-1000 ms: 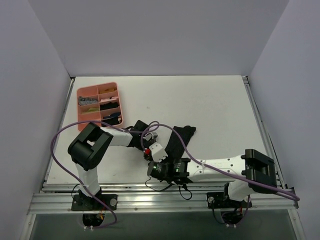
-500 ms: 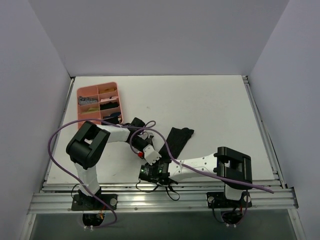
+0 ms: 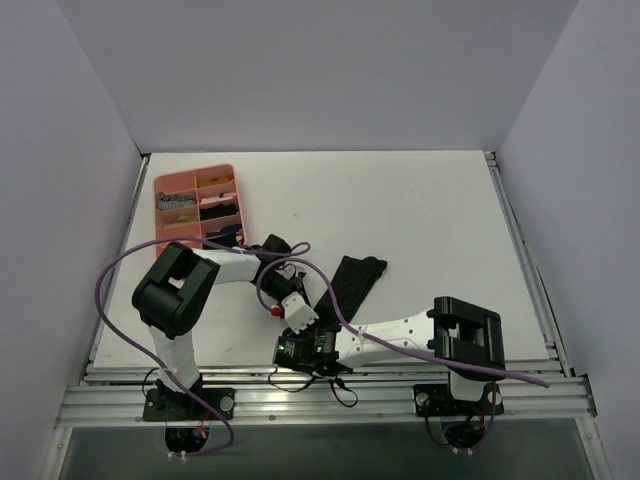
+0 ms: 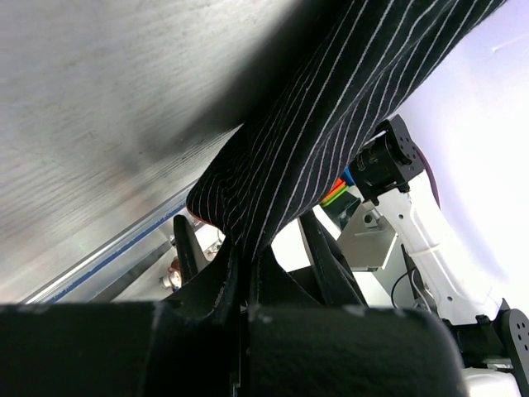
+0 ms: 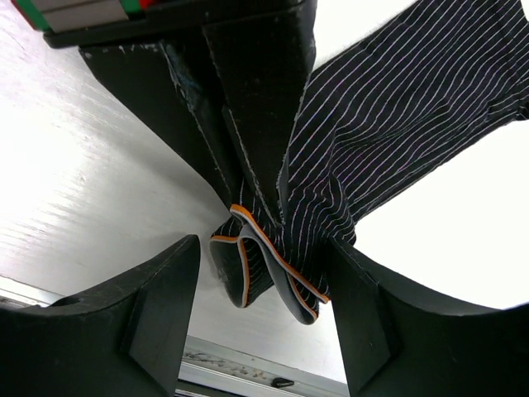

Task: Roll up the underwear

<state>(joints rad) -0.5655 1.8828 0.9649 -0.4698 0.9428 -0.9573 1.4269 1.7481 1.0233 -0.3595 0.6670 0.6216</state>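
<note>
The underwear [image 3: 355, 280] is black pinstriped fabric, drawn into a narrow strip on the table. Its near end is bunched, and an orange-edged band [image 5: 266, 248] hangs folded there. My left gripper [image 3: 298, 313] is shut on this bunched end [image 4: 248, 223]; its fingers [image 5: 256, 107] pinch it from above in the right wrist view. My right gripper [image 3: 302, 338] is open. Its fingers [image 5: 157, 306] stand either side of the bunched band without clamping it. The rest of the underwear [image 5: 405, 99] trails away over the table.
A pink divided tray [image 3: 195, 170] with small items stands at the back left. The aluminium rail [image 3: 300, 395] runs along the near table edge, close below both grippers. A purple cable [image 3: 120, 275] loops around the left arm.
My right arm has swung left, lowering its gripper under the left gripper. The underwear still lies in a narrow strip. The left gripper has hardly moved.
</note>
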